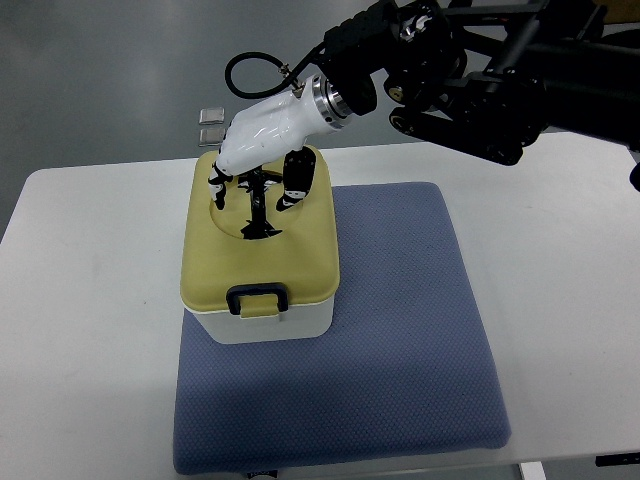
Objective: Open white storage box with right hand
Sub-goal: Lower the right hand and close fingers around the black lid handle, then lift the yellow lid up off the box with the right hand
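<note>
**Right hand set over box lid, latch still closed**

Found: white storage box (262, 322), rounded, smooth plastic, matte yellow lid (222, 270), standing at 10 o'clock on textured blue mat (400, 330). Glossy white right hand (258, 185) poised over lid's recessed handle (260, 228), fingers (296, 180) spread downward, gripping nothing discernible. Positioned thus, apparently, for lifting. Dark front latch (257, 300) at 6 o'clock untouched.

A blue mat (400, 330) covers the middle of the white surface (560, 250) down to its near edge, beyond whose far edge two small square objects (211, 124) lie on the grey floor (100, 80).
</note>
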`<state>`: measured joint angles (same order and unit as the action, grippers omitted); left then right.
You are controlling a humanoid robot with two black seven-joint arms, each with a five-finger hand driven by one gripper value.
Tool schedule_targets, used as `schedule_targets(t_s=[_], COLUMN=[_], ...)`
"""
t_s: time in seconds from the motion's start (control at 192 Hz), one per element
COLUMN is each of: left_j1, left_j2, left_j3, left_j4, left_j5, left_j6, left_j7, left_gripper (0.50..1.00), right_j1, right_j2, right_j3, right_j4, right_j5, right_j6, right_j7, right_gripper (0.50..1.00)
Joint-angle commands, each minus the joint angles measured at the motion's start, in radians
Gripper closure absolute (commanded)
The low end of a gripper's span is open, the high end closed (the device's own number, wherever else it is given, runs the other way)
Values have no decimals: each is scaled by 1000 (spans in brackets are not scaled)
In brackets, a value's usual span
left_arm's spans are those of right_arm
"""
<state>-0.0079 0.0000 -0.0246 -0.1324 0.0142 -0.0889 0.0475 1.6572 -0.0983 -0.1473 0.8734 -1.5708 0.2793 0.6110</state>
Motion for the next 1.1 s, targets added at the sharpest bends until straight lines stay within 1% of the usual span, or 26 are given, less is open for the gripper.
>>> schedule_targets(t_s=[0.0, 0.083, 0.203, 0.339, 0.427, 0.531, 0.589, 0.661, 0.745, 0.891, 0.953, 1.0, 1.016, 1.094], left_j1=[0, 0, 0, 0, 0, 0, 0, 0, 0, 0, 0, 0, 0, 0], left_j2=[0, 0, 0, 0, 0, 0, 0, 0, 0, 0, 0, 0, 0, 0], left_j3=[0, 0, 0, 2, 3, 2, 2, 2, 2, 2, 3, 3, 3, 3], left_j4=[2, 2, 4, 8, 10, 10, 8, 8, 8, 8, 8, 10, 10, 10], left_j5=[0, 0, 0, 0, 0, 0, 0, 0, 0, 0, 0, 0, 0, 0], left_j6=[0, 0, 1, 1, 1, 1, 1, 1, 1, 1, 1, 1, 1, 1], left_j7=[0, 0, 0, 0, 0, 0, 0, 0, 0, -2, 0, 0, 0, 0], left_gripper=[500, 500, 500, 500, 500, 500, 500, 500, 500, 500, 500, 500, 500, 500], right_j1=[0, 1, 3, 1, 1, 1, 4, 6, 6, 0, 0, 0, 1, 1], right_j2=[0, 0, -1, 0, 0, -1, -1, -1, -1, 0, 0, 0, 0, 0], right_j3=[-3, -3, -14, -20, -21, -21, -21, -21, -21, -21, -21, -21, -21, -21], right_j4=[-2, -2, -4, -7, -7, -7, -8, -8, -8, -10, -10, -10, -10, -10], right_j5=[0, -2, -2, -9, -11, -9, -9, -11, -11, -11, -11, -11, -11, -11], right_j6=[0, -8, -17, -22, -37, -40, -40, -40, -40, -43, -45, -45, -45, -46], right_j7=[0, 0, 0, 0, 0, 0, 0, 0, 0, 0, 0, 0, 0, 0], right_gripper=[748, 767, 779, 844, 873, 887, 916, 924, 946, 961, 989, 991, 1000, 1000])
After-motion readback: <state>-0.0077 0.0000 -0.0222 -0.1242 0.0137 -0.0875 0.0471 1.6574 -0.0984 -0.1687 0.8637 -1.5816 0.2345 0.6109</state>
